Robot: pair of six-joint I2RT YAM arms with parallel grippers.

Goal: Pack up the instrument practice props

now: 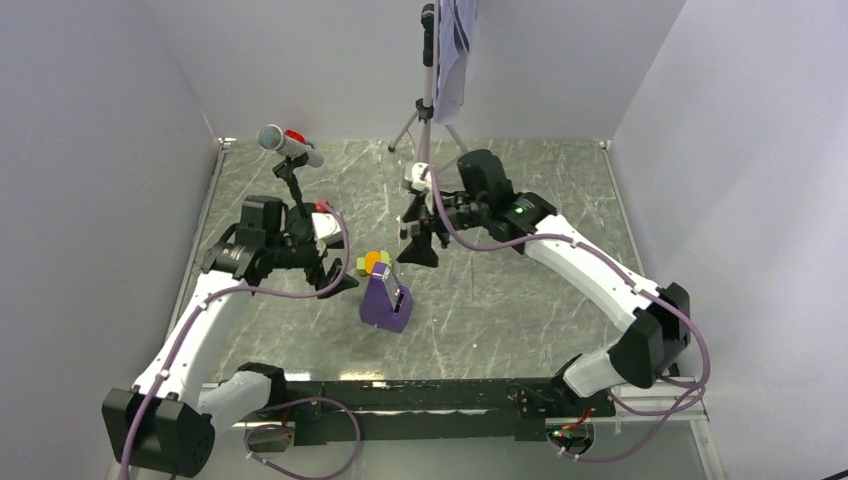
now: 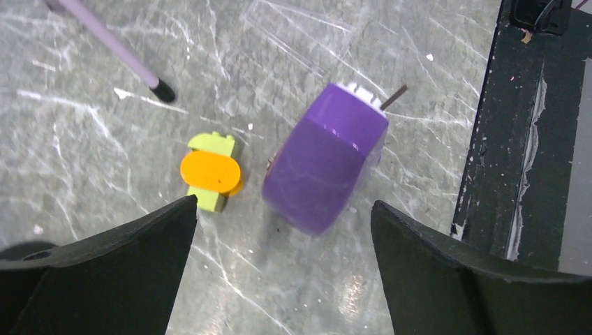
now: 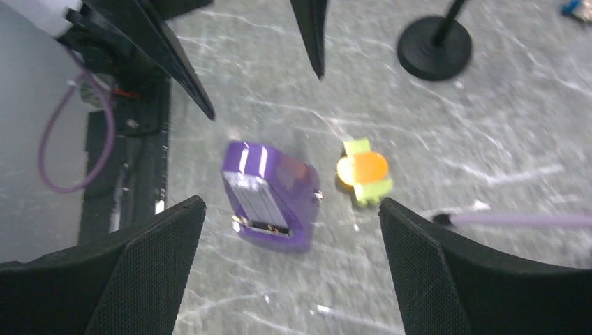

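Purple wedge metronome [image 3: 269,195] stands on the table [image 1: 520,310] in front of the left gripper, whose jaws gape wide and empty; the orange-and-yellow-green block [image 3: 363,171] lies just beside it. The right gripper, equally spread, hovers above both. Seemingly a pick is being lined up: next, descend and straddle the metronome's sides.

The purple metronome [image 2: 324,164] sits on the grey marbled table [image 2: 91,160], with the orange-and-green block [image 2: 211,172] just beside it on the left, not touching. The left gripper [image 2: 283,204] hangs above, jaws spread wide (both black fingers [image 2: 119,272] empty). A lilac stand leg [image 2: 112,45] crosses the top-left corner, and a black rail [image 2: 502,139] edges the right.
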